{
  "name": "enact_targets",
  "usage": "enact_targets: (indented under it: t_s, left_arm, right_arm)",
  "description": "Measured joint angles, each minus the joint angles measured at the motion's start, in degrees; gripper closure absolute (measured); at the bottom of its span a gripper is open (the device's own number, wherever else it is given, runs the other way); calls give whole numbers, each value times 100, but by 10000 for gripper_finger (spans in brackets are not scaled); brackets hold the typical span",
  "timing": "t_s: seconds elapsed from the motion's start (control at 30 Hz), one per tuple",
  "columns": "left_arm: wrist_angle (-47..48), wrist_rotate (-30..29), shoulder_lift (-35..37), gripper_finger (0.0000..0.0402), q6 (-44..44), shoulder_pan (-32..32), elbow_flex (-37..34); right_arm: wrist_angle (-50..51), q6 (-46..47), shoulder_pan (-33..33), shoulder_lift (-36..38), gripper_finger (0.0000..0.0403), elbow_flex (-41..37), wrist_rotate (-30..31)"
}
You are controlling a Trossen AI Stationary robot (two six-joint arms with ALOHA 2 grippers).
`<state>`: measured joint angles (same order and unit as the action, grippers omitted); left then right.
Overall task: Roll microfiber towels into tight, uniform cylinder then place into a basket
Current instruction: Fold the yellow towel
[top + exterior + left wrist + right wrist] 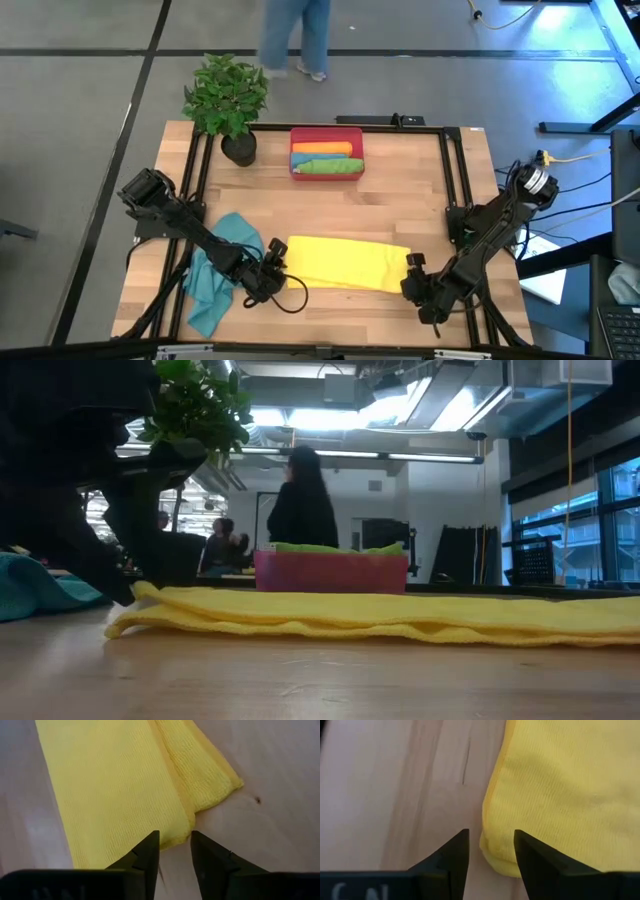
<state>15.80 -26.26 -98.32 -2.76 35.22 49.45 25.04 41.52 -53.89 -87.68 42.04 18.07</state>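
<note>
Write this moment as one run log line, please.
yellow towel: folded flat | left gripper: open at its end | right gripper: open at other end

A yellow towel (347,263) with a fine woven grid texture lies folded on the pale, streaked wood-grain table (400,200). A teal-blue towel (220,270) is a plain, darker tone. The red-pink basket (326,133) shows an orange towel (322,150) and a green towel (328,166). The plant (226,93) is leafy green in a black pot (239,150). Both arms are black.
</note>
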Motion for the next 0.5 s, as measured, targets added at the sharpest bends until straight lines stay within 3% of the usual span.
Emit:
enact_targets:
  t_s: [0.2, 0.4, 0.5]
  left_arm:
    - [-8, -20, 0, 325, -62, 0, 0]
    - [-10, -24, 0, 389, -110, -41, 0]
    - [-8, -26, 0, 396, -254, -50, 0]
  right_arm:
    - [2, -3, 2, -155, 264, 0, -1]
    - [3, 51, 3, -155, 363, 2, -67]
    - [27, 88, 2, -137, 393, 2, -197]
